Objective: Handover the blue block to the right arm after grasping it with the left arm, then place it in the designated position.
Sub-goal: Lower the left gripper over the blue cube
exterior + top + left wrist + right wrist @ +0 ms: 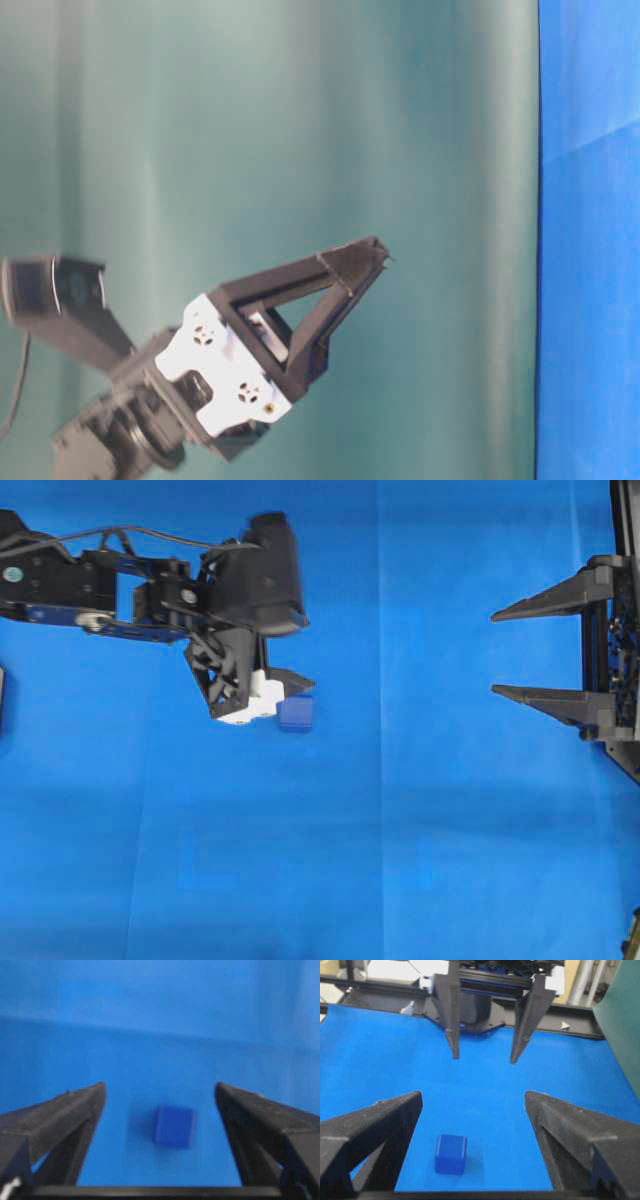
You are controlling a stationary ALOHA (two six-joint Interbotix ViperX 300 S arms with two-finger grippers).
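The left gripper [160, 1095], jaws apart, hangs over the block [296, 713] on the cloth [400, 830]; the right gripper [495, 652] gapes at the right edge.

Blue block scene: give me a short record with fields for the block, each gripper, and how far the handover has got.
block: blue block resting on the blue cloth, not held
left gripper: open, aimed at the block, fingers clear of it on both sides
right gripper: open, empty, far across the cloth
handover: not yet begun
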